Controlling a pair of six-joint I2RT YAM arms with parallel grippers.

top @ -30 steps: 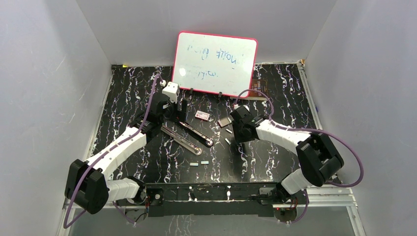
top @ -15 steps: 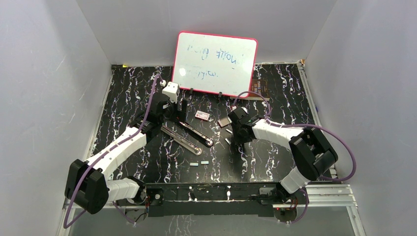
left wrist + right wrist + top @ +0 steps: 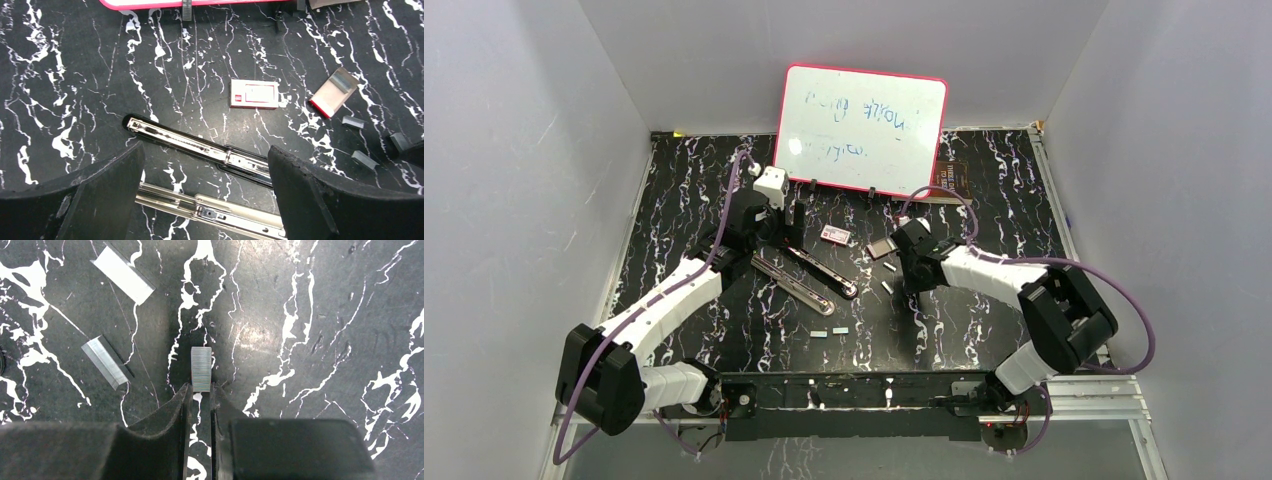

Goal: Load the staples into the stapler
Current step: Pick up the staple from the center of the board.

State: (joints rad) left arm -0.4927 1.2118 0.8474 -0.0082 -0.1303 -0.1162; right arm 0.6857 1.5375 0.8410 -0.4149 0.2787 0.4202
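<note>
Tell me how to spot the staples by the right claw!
Start at the whiteboard, then go down and a bit right to the right claw. The staple strip you want has its end pinched between the claw's tips; two other strips lie loose and slanted to its left.

Wide-spread black fingers (image 3: 80, 200) of the left gripper (image 3: 205, 152) fill the lower left and lower right corners. Between them two staplers lie opened out on the black, white-veined table (image 3: 75, 75): a black one runs diagonally from centre-left down to the right, and a shiny metal one lies along the bottom edge. Above them sits a small white box (image 3: 254, 93) with a red label. To the right lies a red-edged tray (image 3: 332, 91), tilted, and below it, near the right edge, are short grey staples (image 3: 353, 121). A pink-rimmed whiteboard (image 3: 150, 3) lines the top edge.
</note>
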